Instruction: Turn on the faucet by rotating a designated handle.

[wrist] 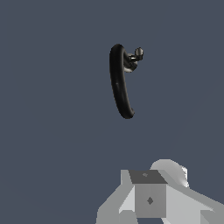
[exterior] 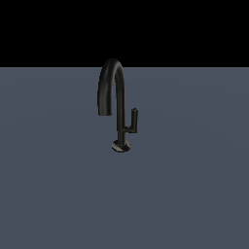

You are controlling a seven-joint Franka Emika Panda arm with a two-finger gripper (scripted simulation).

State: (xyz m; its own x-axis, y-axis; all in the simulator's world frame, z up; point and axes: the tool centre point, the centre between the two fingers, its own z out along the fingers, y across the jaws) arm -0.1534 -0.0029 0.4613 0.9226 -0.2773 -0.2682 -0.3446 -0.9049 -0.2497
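you have the faucet [exterior: 113,92] standing upright on the flat grey bench [exterior: 48,194], near the middle of the exterior view and toward the far edge of the surface. its round base [exterior: 121,145] sits flat on the bench, the thin stem rises straight from it, and the arched spout curves over and comes down toward the exterior view's left, ending in open air well above the surface. the handle [exterior: 133,121] branches off the stem low down, on the exterior view's right: a short stub runs sideways from the stem and a thin bar stands upright from its end, parallel to the stem and just beside it.

the arm does not show in the exterior view. in the wrist view you look down on the faucet from above, so the spout [wrist: 119,83] reads as a dark curved band with the handle [wrist: 136,54] showing as a small lighter knob just beside its upper end. part of the grey gripper body [wrist: 151,197] fills the lower edge of that view, well apart from the faucet. the fingers are not visible there, so you cannot tell how far open they are or whether they hold anything.
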